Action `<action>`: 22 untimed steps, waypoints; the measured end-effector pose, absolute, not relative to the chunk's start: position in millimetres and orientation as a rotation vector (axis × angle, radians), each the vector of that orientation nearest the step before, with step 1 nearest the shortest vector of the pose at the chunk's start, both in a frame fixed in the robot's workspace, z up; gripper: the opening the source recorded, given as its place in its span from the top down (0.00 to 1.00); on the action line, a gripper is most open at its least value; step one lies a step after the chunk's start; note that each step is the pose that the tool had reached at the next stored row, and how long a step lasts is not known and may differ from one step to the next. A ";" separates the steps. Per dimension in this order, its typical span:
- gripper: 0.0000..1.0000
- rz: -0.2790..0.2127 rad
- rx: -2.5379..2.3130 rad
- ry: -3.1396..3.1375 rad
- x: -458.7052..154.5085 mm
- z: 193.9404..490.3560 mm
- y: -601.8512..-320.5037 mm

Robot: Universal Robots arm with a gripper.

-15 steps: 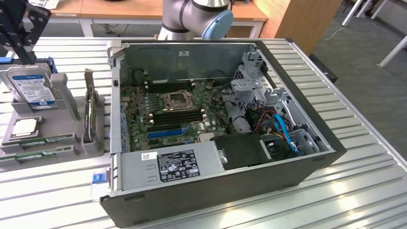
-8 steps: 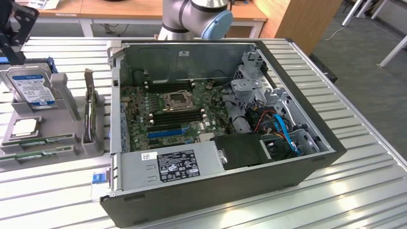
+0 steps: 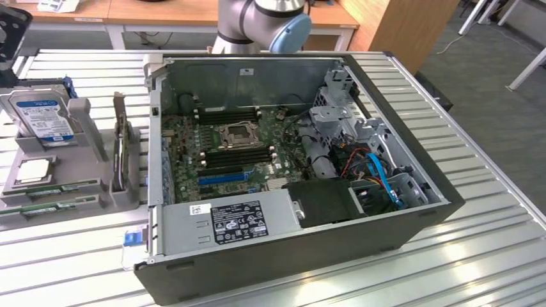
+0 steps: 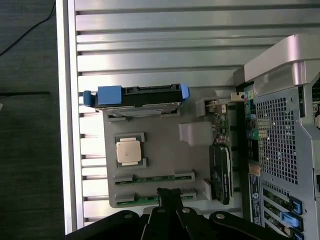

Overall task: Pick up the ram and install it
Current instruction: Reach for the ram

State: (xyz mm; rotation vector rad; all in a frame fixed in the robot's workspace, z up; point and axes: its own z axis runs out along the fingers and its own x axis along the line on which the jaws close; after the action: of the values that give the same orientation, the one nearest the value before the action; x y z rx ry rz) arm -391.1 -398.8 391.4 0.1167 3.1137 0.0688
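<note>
Gripper (image 4: 169,193): jaws together, gripping nothing, poised over ram (image 4: 140,200). Ram sits in grey holder (image 4: 165,150) on tabletop (image 4: 150,55), long axis crosswise to jaws, parallel to second stick (image 4: 150,178) just beyond.

light: bright, even, from above | glare: soft shine on the ribbed silver metal surface (image 3: 482,256) | shadows: dark inside the open grey computer case (image 3: 282,272)

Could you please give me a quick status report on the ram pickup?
Pincer shut, empty, above the tray by the ram sticks. Both sticks lying in their slots, untouched. Nothing resting on them.
</note>
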 end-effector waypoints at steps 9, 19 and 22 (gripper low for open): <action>0.90 0.069 0.116 3.114 -402.7 391.1 -398.9; 0.90 0.069 0.117 3.114 -402.8 391.0 -404.9; 0.90 0.069 0.117 3.114 -402.8 391.1 -409.3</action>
State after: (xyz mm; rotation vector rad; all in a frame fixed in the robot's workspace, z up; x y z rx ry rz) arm -402.8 -409.3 391.1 0.1167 3.1138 0.0688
